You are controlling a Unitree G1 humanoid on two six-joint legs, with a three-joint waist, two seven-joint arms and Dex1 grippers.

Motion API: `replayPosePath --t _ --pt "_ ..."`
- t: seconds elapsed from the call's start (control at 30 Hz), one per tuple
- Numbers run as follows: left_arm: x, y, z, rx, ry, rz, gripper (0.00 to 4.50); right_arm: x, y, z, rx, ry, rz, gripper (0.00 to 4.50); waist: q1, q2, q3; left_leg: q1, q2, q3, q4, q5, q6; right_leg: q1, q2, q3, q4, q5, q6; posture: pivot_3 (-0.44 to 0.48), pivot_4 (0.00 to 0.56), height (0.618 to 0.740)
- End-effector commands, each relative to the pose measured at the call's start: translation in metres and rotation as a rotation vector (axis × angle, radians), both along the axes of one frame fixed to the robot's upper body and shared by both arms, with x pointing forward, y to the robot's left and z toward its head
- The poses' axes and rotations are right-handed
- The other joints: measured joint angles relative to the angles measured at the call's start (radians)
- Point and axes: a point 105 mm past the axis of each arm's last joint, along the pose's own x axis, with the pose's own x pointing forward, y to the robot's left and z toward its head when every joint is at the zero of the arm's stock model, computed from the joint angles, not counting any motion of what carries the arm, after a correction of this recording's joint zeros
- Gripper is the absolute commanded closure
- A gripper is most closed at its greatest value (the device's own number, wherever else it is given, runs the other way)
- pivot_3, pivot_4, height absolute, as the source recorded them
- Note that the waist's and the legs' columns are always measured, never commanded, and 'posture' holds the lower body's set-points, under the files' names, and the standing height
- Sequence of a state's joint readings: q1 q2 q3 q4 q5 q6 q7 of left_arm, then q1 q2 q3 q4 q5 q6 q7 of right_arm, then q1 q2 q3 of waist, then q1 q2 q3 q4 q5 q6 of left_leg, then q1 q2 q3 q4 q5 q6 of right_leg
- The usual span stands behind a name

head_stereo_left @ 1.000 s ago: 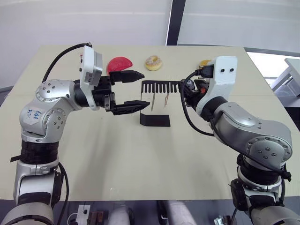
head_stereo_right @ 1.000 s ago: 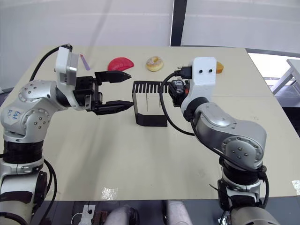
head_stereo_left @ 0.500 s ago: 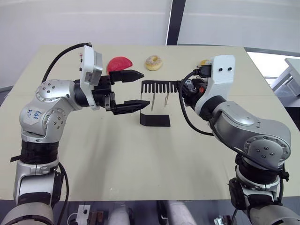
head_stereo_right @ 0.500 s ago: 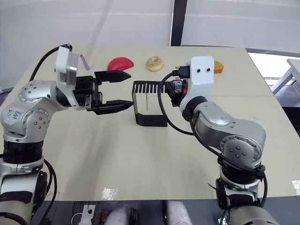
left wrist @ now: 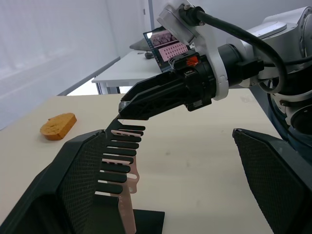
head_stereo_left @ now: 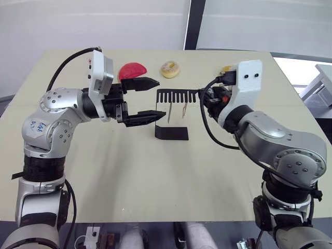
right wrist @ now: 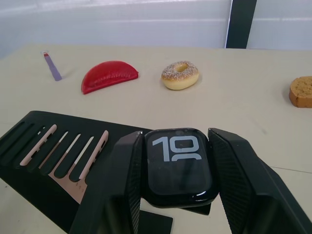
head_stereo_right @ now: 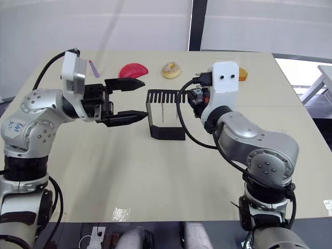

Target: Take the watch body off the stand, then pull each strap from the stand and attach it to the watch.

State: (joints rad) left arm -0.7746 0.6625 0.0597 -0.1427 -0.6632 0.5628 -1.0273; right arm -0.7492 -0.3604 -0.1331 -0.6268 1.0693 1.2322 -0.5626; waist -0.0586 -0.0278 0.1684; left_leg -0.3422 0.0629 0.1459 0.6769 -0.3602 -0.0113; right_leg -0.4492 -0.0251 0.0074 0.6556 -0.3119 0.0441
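Two straps (right wrist: 73,156) hang in the stand (head_stereo_left: 171,114); right pincer (right wrist: 176,195) clamps the watch body (right wrist: 178,163); left pincer (head_stereo_left: 153,98) gapes nearby.

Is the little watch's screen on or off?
On. The watch body shows light digits, "10", on its dark screen, with the right claw closed on its sides at the end of the stand.

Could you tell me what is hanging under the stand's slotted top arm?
Two pale pink straps hang from the slots of the stand, ending above its base. Their upper ends sit in the slots; how they are held there cannot be seen.
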Motion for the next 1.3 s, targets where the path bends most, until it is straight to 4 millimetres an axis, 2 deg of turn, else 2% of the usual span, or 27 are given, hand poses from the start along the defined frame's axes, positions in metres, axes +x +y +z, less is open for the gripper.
replayPosePath --t 0.03,0.13,0.27,0.4,0.57,0.67,0.8,1.0,1.3 --pt "-0.013 -0.004 0.014 -0.017 -0.042 -0.055 0.0 -0.021 -0.003 0.029 0.012 -0.137 0.082 2.9 0.0 0.0 0.0 0.0 0.0 0.0 0.0 0.0 0.0 0.0 0.0 0.0 0.0 0.0 0.0 0.0 0.15 0.737" --pt "-0.022 -0.007 0.01 0.005 -0.023 -0.106 0.0 -0.032 -0.022 0.027 -0.007 -0.139 0.086 2.9 0.002 0.0 0.0 -0.001 0.0 -0.001 -0.002 0.0 0.0 0.0 0.0 -0.001 -0.002 0.0 0.0 0.0 0.15 0.737" --pt "-0.038 -0.008 0.0 0.051 0.024 -0.19 0.0 -0.058 -0.052 0.008 -0.093 -0.093 0.099 2.9 0.01 0.0 0.0 -0.002 0.0 -0.002 -0.007 0.0 0.001 0.0 0.0 -0.002 -0.007 0.0 0.001 0.0 0.15 0.737" --pt "-0.048 -0.008 -0.017 0.096 0.061 -0.227 0.0 -0.079 -0.074 -0.029 -0.092 0.027 0.053 2.9 0.008 0.0 0.0 -0.002 0.0 -0.002 -0.013 0.0 0.001 0.0 0.001 -0.002 -0.011 0.0 0.002 0.0 0.15 0.737" --pt "-0.051 -0.01 -0.035 0.127 0.067 -0.23 0.0 -0.085 -0.098 -0.081 -0.088 0.157 -0.092 2.9 0.005 0.0 0.0 0.001 -0.001 0.0 -0.011 0.001 0.0 0.002 0.001 0.001 -0.011 0.001 0.003 0.0 0.15 0.737" --pt "-0.051 -0.012 -0.043 0.139 0.056 -0.226 0.0 -0.083 -0.105 -0.104 -0.105 0.179 -0.122 2.9 0.004 0.0 0.0 0.005 -0.002 0.0 -0.011 0.002 0.001 0.006 0.001 0.002 -0.011 0.002 0.004 0.0 0.15 0.737" --pt "-0.053 -0.015 -0.052 0.158 0.048 -0.232 0.0 -0.066 -0.128 -0.129 -0.08 0.181 -0.232 2.9 0.004 0.0 0.0 0.006 -0.003 0.001 -0.011 0.003 0.0 0.006 0.001 0.003 -0.01 0.003 0.004 0.0 0.15 0.737" --pt "-0.052 -0.021 -0.053 0.142 0.042 -0.236 0.0 -0.047 -0.135 -0.153 -0.058 0.188 -0.254 2.9 0.006 0.0 0.0 0.006 -0.002 0.002 -0.012 0.003 0.0 0.005 0.001 0.002 -0.01 0.002 0.003 0.0 0.15 0.737" --pt "-0.052 -0.021 -0.056 0.175 0.045 -0.251 0.0 -0.037 -0.128 -0.163 -0.059 0.186 -0.231 2.9 0.006 0.001 0.0 0.006 -0.003 0.002 -0.011 0.003 0.0 0.005 0.001 0.003 -0.008 0.002 0.003 0.0 0.15 0.737"
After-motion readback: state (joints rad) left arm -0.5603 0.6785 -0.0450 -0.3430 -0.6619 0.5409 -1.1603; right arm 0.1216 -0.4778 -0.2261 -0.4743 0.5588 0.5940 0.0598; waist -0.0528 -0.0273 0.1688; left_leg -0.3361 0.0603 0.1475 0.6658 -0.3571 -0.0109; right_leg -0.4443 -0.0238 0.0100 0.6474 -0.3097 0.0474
